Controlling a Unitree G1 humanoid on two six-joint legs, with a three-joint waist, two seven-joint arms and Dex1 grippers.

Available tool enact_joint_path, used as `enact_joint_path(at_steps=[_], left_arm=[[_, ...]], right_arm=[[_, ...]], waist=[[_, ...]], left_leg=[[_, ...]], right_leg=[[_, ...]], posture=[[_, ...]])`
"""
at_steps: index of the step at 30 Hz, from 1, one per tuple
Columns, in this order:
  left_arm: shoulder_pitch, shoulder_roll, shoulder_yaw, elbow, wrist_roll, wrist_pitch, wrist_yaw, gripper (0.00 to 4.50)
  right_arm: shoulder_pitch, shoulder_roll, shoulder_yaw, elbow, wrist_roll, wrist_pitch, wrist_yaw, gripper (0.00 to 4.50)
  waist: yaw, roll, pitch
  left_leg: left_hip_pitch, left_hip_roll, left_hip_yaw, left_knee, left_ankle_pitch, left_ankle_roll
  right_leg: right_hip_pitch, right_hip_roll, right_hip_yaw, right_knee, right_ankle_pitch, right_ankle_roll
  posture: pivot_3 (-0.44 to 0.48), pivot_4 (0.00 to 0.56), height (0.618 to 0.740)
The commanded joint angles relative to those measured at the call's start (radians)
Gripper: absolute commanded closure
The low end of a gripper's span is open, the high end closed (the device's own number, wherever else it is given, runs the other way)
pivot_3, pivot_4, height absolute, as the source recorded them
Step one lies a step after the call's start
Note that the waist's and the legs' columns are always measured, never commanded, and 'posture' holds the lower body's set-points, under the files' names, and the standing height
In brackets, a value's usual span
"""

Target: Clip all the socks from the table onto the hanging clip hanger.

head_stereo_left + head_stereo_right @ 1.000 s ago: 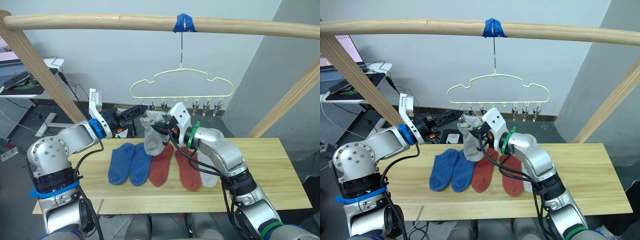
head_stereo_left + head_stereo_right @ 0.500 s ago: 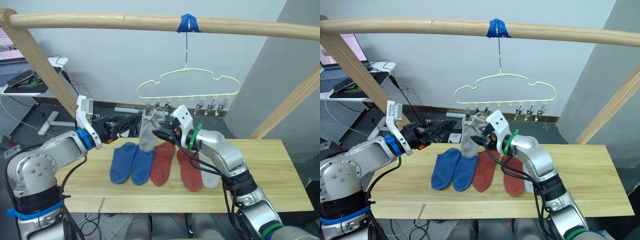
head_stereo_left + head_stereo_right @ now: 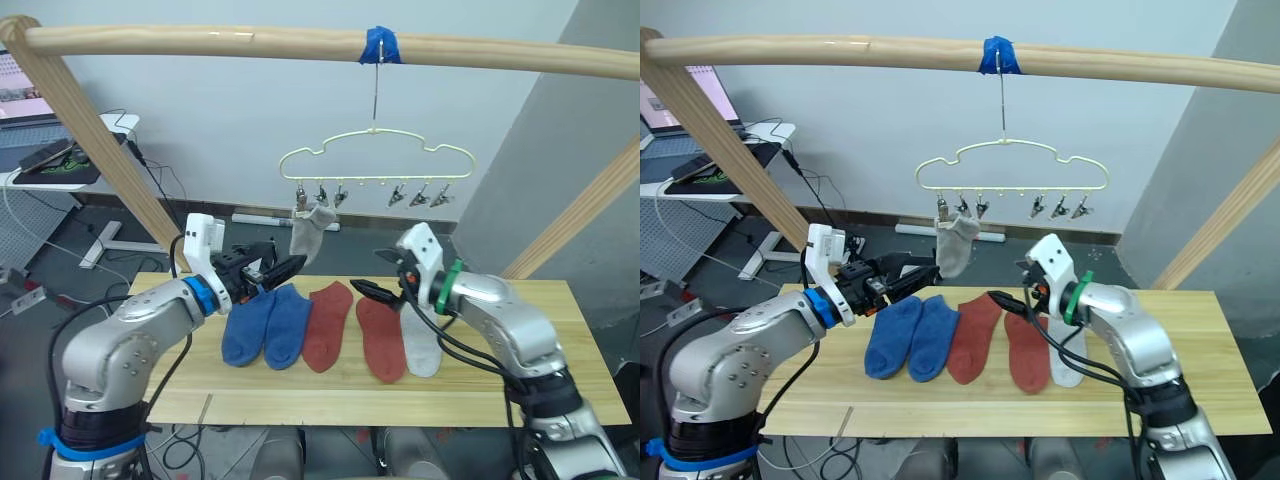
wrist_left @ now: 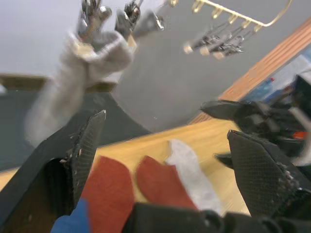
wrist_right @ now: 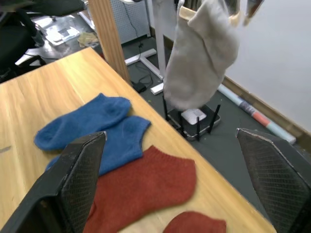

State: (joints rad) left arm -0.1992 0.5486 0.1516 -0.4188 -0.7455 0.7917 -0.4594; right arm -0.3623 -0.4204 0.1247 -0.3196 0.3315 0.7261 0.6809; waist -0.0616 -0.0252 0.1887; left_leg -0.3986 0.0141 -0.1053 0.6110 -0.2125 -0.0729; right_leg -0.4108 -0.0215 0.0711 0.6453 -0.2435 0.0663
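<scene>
One grey sock [image 3: 311, 231] hangs from the leftmost clip of the clip hanger [image 3: 375, 165] at frame centre. Five socks [image 3: 330, 325] lie on the table [image 3: 520, 385] below. My left gripper [image 3: 278, 270] and right gripper [image 3: 366, 288] both gape empty.

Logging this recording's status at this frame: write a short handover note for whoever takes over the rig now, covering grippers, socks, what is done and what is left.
Left gripper: open, empty, above the blue socks.
Right gripper: open, empty, over the rust red socks.
Clip hanger: hangs from the wooden pole by blue tape. One light grey sock hangs from a clip at the robot's left end; the other clips are empty.
On the table: two blue socks, two rust red socks, one light grey sock, lying side by side.
Done: one sock clipped. Left: five socks to clip.
</scene>
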Motion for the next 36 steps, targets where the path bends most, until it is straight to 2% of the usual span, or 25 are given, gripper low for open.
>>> enact_joint_path(at_steps=[1,6,9,14,18,23,30,36], left_arm=[[-0.021,-0.046,-0.065,0.003,0.118,-0.17,-0.027,0.0],[-0.06,-0.117,-0.123,0.063,0.223,-0.304,-0.033,0.0],[-0.075,-0.148,-0.147,0.097,0.266,-0.381,-0.056,0.52],[-0.097,-0.195,-0.18,0.176,0.35,-0.451,-0.038,2.05],[-0.113,-0.251,-0.196,0.251,0.389,-0.501,-0.027,2.05],[-0.215,-0.328,-0.189,0.457,0.452,-0.61,-0.005,2.05],[-0.3,-0.366,-0.166,0.622,0.495,-0.718,0.001,2.05],[-0.404,-0.405,-0.129,0.819,0.522,-0.824,0.054,2.05]], right_arm=[[0.002,-0.018,-0.081,-0.138,0.089,0.052,0.0,0.02],[-0.001,-0.005,-0.102,-0.192,0.132,0.082,-0.038,0.02],[-0.002,-0.001,-0.105,-0.2,0.144,0.087,-0.063,0.0],[0.002,-0.004,-0.107,-0.202,0.14,0.082,-0.098,0.0],[-0.001,0.0,-0.108,-0.2,0.143,0.08,-0.117,0.0],[-0.012,0.003,-0.105,-0.185,0.14,0.073,-0.13,0.0],[-0.022,0.003,-0.102,-0.171,0.135,0.066,-0.132,0.0],[-0.013,-0.01,-0.109,-0.173,0.13,0.057,-0.136,0.0]], waist=[[0.003,0.0,0.0],[0.0,0.0,0.0],[-0.005,0.0,0.0],[-0.014,0.0,0.0],[-0.02,0.0,-0.001],[-0.024,0.0,-0.001],[-0.028,0.0,-0.001],[-0.031,0.0,-0.001]], left_leg=[[-0.001,0.0,0.0,0.0,0.0,0.0],[0.0,0.0,0.0,0.001,0.0,0.0],[0.0,0.0,0.0,0.001,0.0,0.0],[0.0,0.0,0.0,0.001,0.0,0.0],[0.0,0.0,0.0,0.002,0.0,0.0],[0.0,0.0,-0.001,0.003,0.0,0.0],[0.0,0.0,0.0,0.004,0.0,0.0],[0.0,0.0,0.0,0.006,0.0,0.001]], right_leg=[[0.0,0.0,0.0,0.0,0.0,0.0],[0.0,0.001,0.0,0.001,0.001,0.0],[0.001,0.001,0.0,0.0,0.001,0.0],[0.0,0.001,0.0,0.001,0.001,0.0],[0.001,0.001,0.0,0.001,0.001,0.0],[0.001,0.001,0.0,0.002,0.002,0.001],[0.002,0.001,0.0,0.001,0.002,0.002],[0.002,0.001,0.0,0.002,0.002,0.003]], posture=[[-0.081,0.156,0.74],[-0.101,0.146,0.74],[-0.111,0.142,0.74],[-0.12,0.138,0.74],[-0.125,0.135,0.74],[-0.136,0.137,0.74],[-0.152,0.137,0.74],[-0.172,0.135,0.74]])
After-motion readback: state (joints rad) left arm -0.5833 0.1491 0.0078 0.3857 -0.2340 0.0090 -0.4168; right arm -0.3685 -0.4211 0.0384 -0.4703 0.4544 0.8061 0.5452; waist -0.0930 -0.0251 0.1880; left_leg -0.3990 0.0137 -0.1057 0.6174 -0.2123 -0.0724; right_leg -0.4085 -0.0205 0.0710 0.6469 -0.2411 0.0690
